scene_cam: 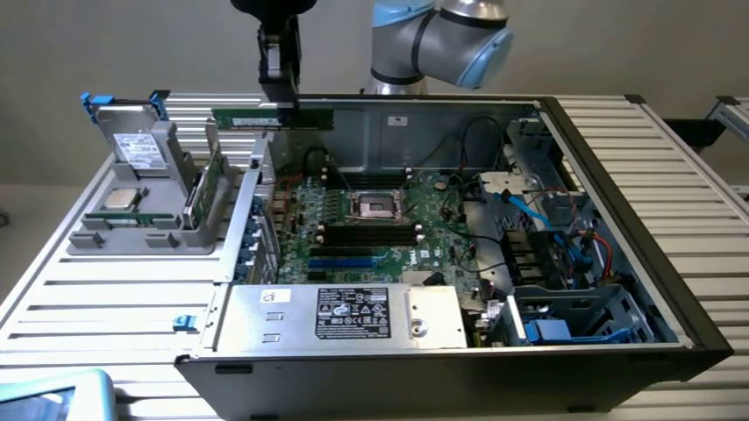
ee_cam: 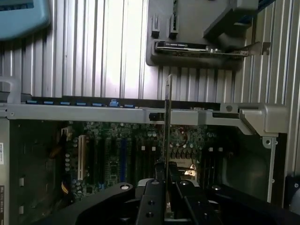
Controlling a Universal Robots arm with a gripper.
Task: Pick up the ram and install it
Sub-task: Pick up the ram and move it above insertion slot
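The gripper (scene_cam: 284, 103), closed narrowly on the ram (scene_cam: 246, 117), holds it edge-down above the open computer case (scene_cam: 591, 153); presumably to meet the memory slots (scene_cam: 368, 233).

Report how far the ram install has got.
Pickup looks done: the gripper is shut on the ram, holding it level in the air over the far edge of the open case. Not yet installed: the black memory slots on the motherboard below look empty.

Ram (scene_cam: 248, 117) level in the jaws' grip, above the open computer case (scene_cam: 351, 379).
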